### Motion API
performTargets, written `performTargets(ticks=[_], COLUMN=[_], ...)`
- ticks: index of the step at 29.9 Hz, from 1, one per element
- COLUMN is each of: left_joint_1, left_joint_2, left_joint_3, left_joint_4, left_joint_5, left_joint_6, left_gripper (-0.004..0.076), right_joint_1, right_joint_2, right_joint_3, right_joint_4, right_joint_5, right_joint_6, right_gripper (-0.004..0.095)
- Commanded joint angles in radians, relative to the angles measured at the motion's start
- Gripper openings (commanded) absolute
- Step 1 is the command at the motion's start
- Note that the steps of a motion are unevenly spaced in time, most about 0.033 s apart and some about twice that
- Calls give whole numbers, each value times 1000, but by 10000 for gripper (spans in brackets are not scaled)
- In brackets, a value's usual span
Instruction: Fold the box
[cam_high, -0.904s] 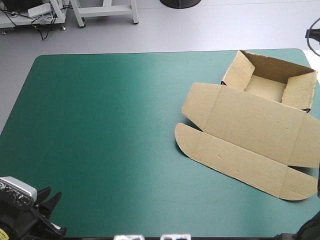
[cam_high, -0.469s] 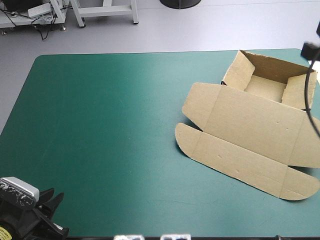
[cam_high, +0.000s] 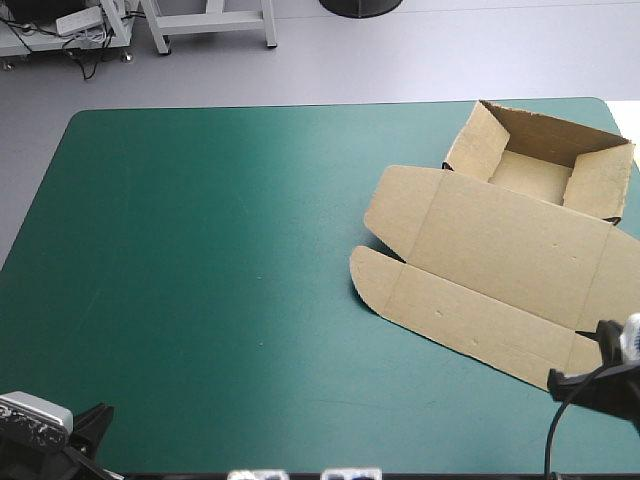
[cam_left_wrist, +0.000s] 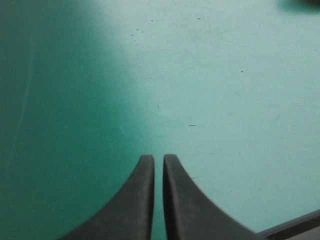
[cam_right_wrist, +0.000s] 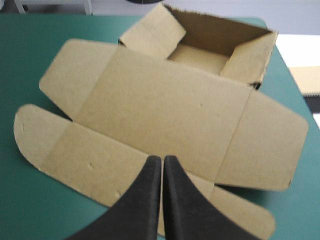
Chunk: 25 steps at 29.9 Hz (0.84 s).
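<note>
Brown box (cam_high: 500, 255): open tray, lid flat

The left pincer (cam_left_wrist: 154, 159) has two broad black fingers (cam_left_wrist: 135, 200), curved like fins, wide at the base and narrow at the tip, with a dull, smooth surface. The right pincer (cam_right_wrist: 162, 160) has fingers of the same shape and colour.

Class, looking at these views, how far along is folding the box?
Done: the box has its tray walls raised. In hand: nothing gripped; the right gripper, shut, is in the air well above the lid, the left gripper shut over bare teal-green cover. To do: lid and flaps lie flat.
</note>
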Motion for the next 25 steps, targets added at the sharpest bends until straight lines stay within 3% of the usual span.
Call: performTargets(ticks=[1,10,18,25], left_joint_1=[-5,-5,-5,-5], left_joint_2=[-5,-62,-93,-93], left_joint_3=[-6,122,122,122], left_joint_4=[3,8,6,3], left_joint_5=[-55,-87,-103,-101], left_joint_6=[-21,-21,-21,-21], left_gripper=[27,23,23,23], right_joint_1=[1,26,144,149], right_joint_2=[-95,-225,-229,-229], right_joint_3=[138,351,444,510], right_joint_4=[1,12,-3,3], right_joint_5=[-103,-126,-169,-193], right_joint_6=[-2,14,-15,-15], right_gripper=[0,-1,-1,-1])
